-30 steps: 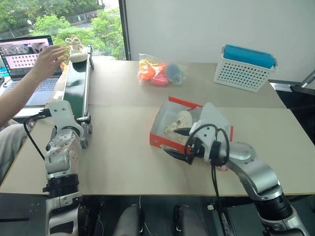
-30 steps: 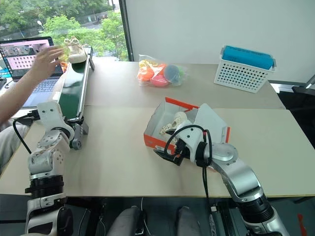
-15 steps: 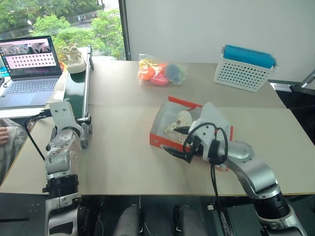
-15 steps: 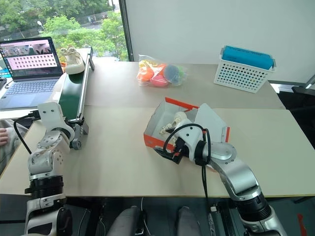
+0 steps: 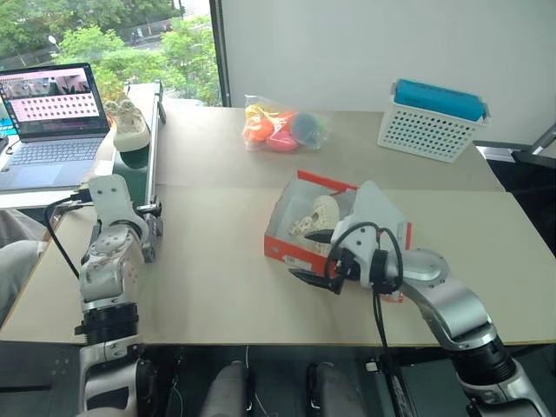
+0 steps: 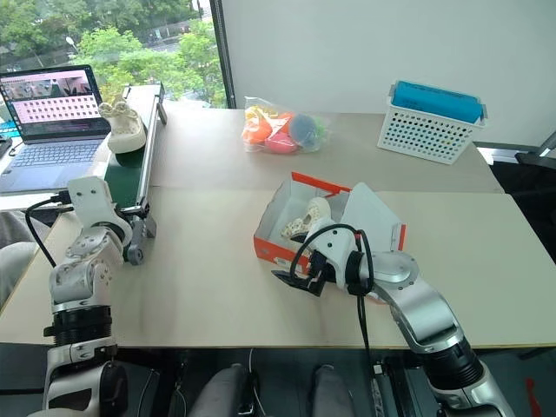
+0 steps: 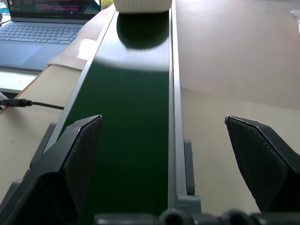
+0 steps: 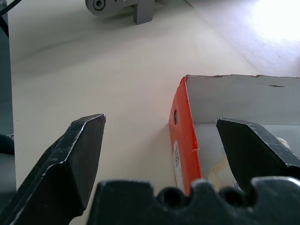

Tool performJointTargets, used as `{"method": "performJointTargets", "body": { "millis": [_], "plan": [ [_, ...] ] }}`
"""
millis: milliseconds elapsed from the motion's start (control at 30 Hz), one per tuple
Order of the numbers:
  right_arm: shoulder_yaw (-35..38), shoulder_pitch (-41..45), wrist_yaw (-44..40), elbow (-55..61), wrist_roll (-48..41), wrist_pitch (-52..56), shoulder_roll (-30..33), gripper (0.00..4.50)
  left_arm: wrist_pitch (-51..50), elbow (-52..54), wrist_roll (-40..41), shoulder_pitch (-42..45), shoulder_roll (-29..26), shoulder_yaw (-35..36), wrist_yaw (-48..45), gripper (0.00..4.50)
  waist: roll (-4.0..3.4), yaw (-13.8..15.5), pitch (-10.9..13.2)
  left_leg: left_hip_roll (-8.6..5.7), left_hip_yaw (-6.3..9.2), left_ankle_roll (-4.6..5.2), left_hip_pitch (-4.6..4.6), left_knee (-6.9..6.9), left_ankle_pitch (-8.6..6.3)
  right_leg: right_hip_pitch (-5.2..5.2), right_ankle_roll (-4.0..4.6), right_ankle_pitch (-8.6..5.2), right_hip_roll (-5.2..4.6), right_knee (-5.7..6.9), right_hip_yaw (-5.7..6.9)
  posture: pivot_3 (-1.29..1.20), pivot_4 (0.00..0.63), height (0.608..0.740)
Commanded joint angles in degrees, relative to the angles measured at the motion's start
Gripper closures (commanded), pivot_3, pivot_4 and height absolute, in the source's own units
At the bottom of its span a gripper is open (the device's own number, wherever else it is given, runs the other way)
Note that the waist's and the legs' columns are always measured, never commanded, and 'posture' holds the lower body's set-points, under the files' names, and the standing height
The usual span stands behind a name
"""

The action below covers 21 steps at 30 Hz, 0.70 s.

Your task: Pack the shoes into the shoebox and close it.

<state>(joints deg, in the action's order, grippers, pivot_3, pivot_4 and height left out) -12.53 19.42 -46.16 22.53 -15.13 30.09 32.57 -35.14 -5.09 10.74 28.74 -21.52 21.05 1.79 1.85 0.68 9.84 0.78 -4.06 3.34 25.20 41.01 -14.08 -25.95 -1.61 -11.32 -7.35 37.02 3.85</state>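
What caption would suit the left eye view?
One shoe lies in the open shoebox; another rides the green belt.

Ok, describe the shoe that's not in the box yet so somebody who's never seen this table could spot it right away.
Look at the table's far left edge, where a long green conveyor belt runs beside an open laptop. The shoe sits on the belt's far part, a small cream-white clog. Its twin lies inside the open red-orange shoebox mid-table; this one stands alone on green.
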Motion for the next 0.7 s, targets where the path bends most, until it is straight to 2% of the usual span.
{"method": "performJointTargets", "body": {
  "millis": [33,700],
  "plan": [
    [0.7,0.9,-0.3,1.0,0.0,-1.8,-0.1,0.04,0.6,1.4,-0.5,1.0,-1.2,0.2,0.1,0.0,0.0,0.0,0.0,0.0,0.0,0.0,0.0,0.0,0.0,0.0,0.0,0.0,0.0,0.0,0.0,0.0,0.15,0.699],
    [0.8,1.3,1.7,0.8,0.1,-0.6,-3.1,0.04,3.3,1.8,-3.6,2.2,-2.2,-1.5,0.6,0.0,0.01,0.0,0.0,0.0,0.0,-0.06,0.0,0.01,0.03,0.0,0.0,0.0,0.0,0.02,0.0,0.0,0.15,0.699]
  ]
}}
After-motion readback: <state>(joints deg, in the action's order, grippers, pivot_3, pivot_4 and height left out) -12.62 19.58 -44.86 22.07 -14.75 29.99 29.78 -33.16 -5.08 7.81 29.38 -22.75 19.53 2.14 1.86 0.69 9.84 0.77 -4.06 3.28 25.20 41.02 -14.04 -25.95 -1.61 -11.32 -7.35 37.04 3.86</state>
